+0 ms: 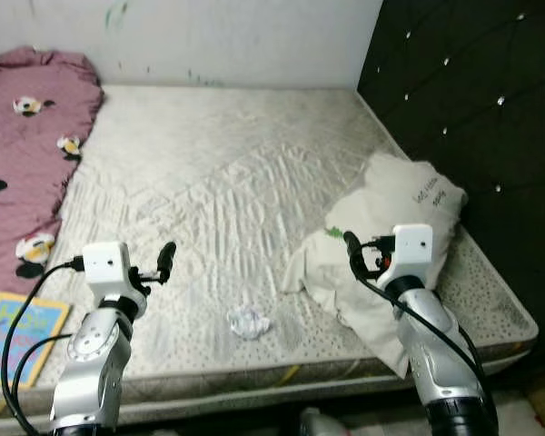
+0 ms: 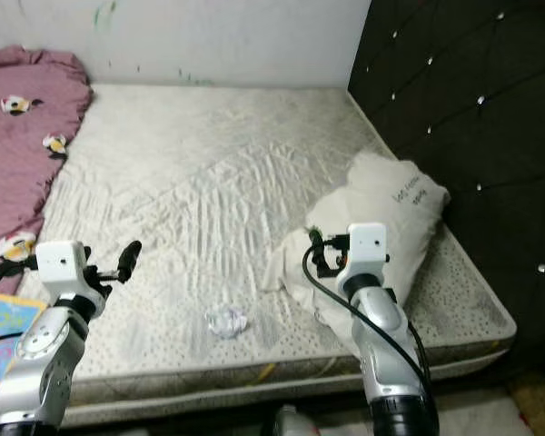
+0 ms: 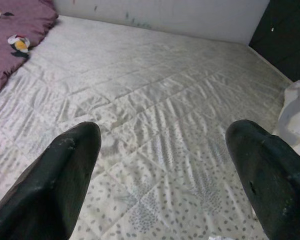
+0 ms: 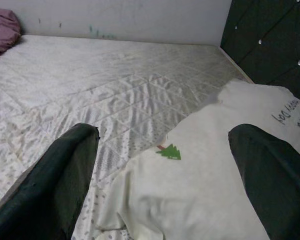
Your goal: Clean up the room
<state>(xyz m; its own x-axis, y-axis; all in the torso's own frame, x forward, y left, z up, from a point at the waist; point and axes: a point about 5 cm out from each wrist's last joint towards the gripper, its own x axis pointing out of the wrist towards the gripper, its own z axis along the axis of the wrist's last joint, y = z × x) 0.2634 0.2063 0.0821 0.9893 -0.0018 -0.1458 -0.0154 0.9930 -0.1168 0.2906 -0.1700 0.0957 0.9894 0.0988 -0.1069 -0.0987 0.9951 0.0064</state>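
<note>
Approach stage, nothing grasped – left gripper (image 3: 165, 175) and right gripper (image 4: 162, 175) both spread wide, raised over the bed (image 1: 227, 154). White sweatshirt (image 1: 391, 227) heaped under right gripper, near headboard (image 1: 472, 91); crumpled tissue (image 1: 248, 322) between arms. Next – probably lower right gripper onto sweatshirt, pinch a fold

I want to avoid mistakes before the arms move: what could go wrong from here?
1. The crumpled tissue is small and lies between the arms; open jaws may pinch the mattress fabric instead.
2. The white garment hangs over the bed edge; lifting one part may drag the rest off.
</note>
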